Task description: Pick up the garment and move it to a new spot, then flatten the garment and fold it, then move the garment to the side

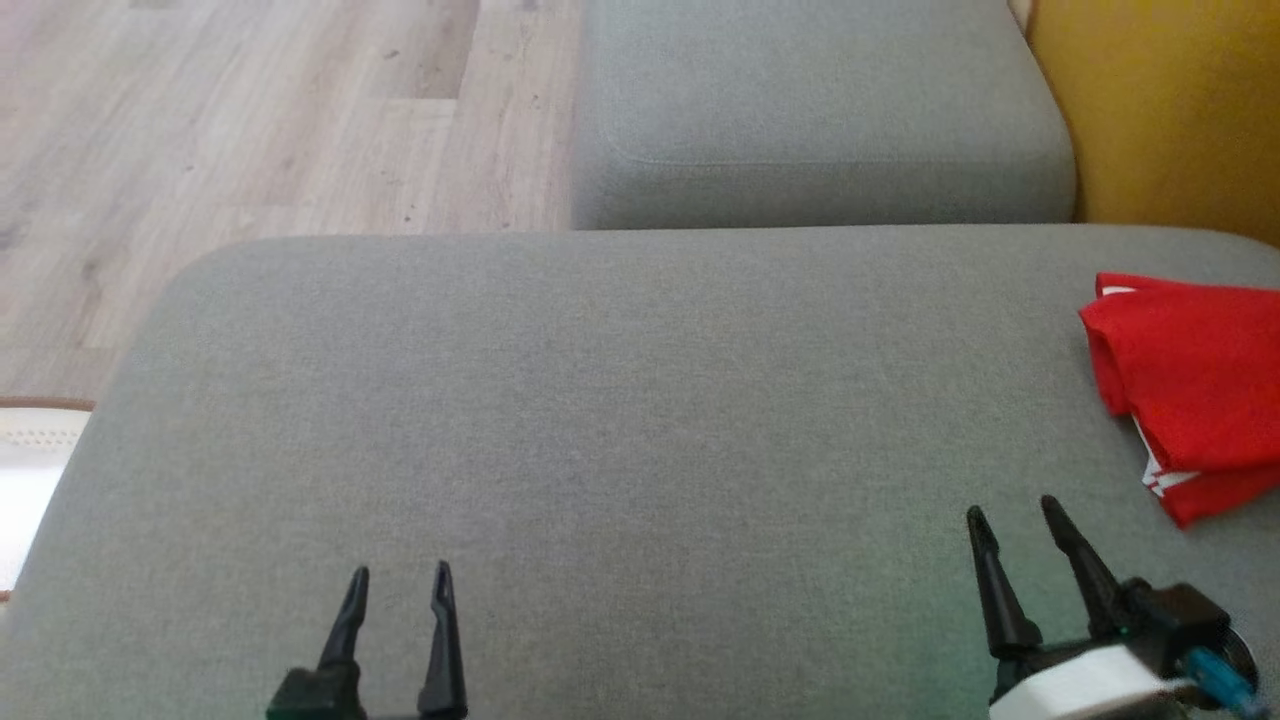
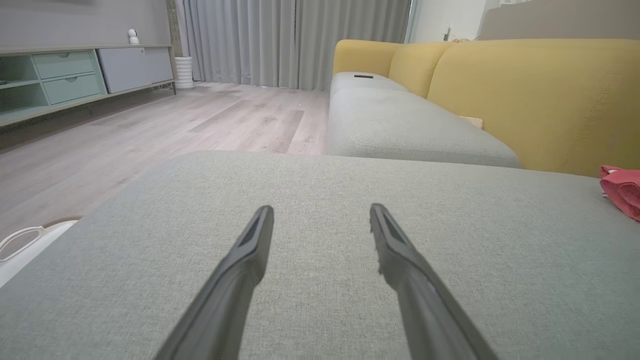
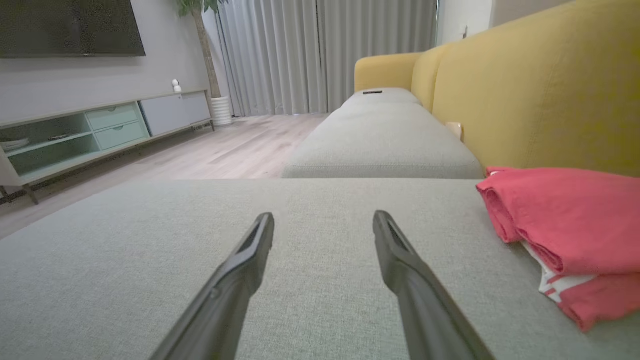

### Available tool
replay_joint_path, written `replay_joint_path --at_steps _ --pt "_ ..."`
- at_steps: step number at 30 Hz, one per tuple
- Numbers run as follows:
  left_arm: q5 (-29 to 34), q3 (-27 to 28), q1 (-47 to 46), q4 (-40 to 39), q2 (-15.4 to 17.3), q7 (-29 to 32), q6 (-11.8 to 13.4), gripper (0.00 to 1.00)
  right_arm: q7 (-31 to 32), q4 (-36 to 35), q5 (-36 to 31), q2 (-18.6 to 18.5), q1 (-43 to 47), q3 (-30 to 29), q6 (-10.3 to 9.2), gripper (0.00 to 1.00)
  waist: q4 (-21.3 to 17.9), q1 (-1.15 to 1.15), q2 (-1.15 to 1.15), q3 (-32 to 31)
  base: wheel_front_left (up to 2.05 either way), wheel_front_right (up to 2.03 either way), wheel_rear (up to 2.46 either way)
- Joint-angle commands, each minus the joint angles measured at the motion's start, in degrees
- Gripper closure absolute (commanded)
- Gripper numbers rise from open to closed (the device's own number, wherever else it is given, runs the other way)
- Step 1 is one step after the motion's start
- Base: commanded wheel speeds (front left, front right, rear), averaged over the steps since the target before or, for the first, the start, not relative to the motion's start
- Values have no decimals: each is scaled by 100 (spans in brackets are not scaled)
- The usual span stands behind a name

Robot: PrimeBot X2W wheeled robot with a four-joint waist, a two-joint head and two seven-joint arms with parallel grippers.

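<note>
The garment [image 1: 1195,390] is red with white stripes along one edge, folded into a thick bundle of several soft layers. It lies at the right edge of the cushion [image 1: 600,420]. The left gripper [image 1: 401,570] is over the cushion's near left and the right gripper [image 1: 1012,506] over its near right, close to the garment. Both have their fingers spread wide and hold nothing.
</note>
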Motion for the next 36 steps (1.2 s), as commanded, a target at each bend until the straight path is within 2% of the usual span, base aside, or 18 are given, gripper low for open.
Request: replay_joint_path --at_steps 1,4,8,12,15,16,21,36 --pt "108 226 -182 -302 -42 -45 -85 0 -77 -379 -188 50 -112 -66 -5 0 59 0 0 -55 0 0 0" --pt "183 216 -90 -477 -43 -45 -273 0 -77 -556 -421 220 142 -223 -5 0 88 0 0 -73 0 0 0" --pt "213 255 -12 -540 -44 -45 -361 0 -77 -626 -514 372 340 -340 -5 0 76 0 0 -75 0 0 0" --pt "207 253 -4 -570 -45 -45 -345 0 -77 -649 -538 428 376 -353 -5 0 11 0 0 -56 0 0 0" --pt "219 259 -9 -560 -45 -45 -237 0 -77 -648 -529 440 362 -347 -5 0 -43 0 0 -40 0 0 0" --pt "194 66 227 -355 0 0 -249 100 1 -440 -484 477 576 -462 0 100 -43 0 0 -42 0 0 0" --pt "173 38 296 -19 0 37 -270 100 14 -114 -456 484 668 -441 0 100 -49 0 0 -37 0 0 0" --pt "-934 215 30 103 58 217 -461 100 231 -130 578 483 456 -528 -1 100 -115 0 0 41 0 0 0"
